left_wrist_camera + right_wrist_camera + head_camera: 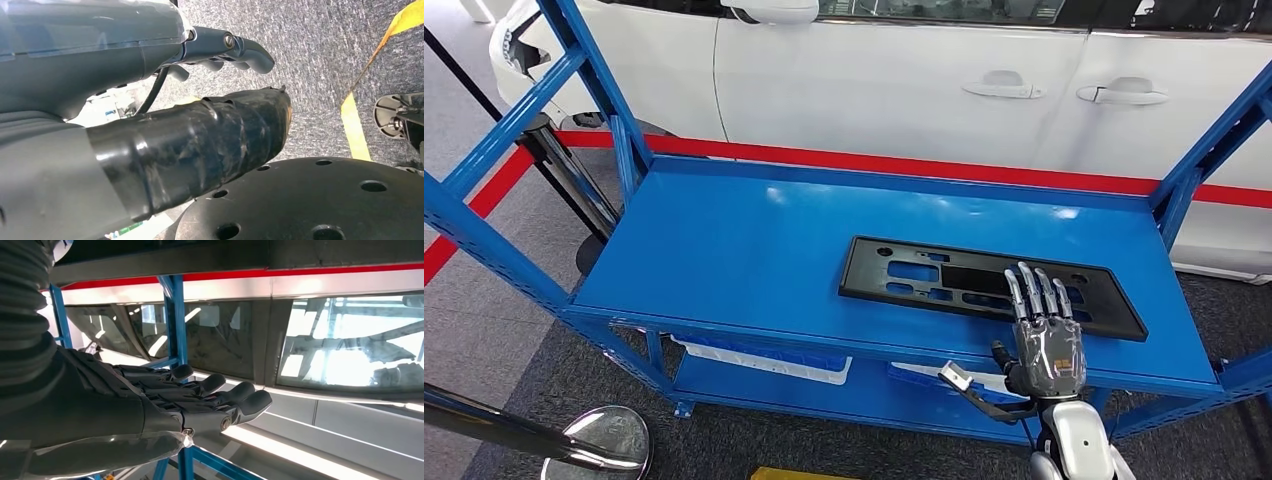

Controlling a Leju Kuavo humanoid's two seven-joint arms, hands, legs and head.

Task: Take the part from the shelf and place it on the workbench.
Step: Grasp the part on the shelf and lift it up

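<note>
On the top deck of the blue shelf (754,250), 1 flat black part (944,280) lies toward the right, with cut-outs through it and its long side running along the front edge. The right hand (1046,335) reaches in from below, its fingers (1036,292) straight, spread apart and gripping nothing; their tips overlap the near right portion of the part, though whether they touch it or hover just above cannot be told. In the right wrist view the same fingers (220,390) stretch flat with nothing between them. The left hand (150,115) hangs over grey carpet, thumb extended and fingers (235,52) curled loosely, holding nothing.

The risk lies in the part's shape: thin and flush to the deck, it offers little for a grip, so pressing down could slide it backward rather than lift it. Seized at 1 end only, the long plate may tilt, snag an upright and slip.

Count: 1 part, 1 shelf, 2 hands, 1 white car (904,80) behind.
</note>
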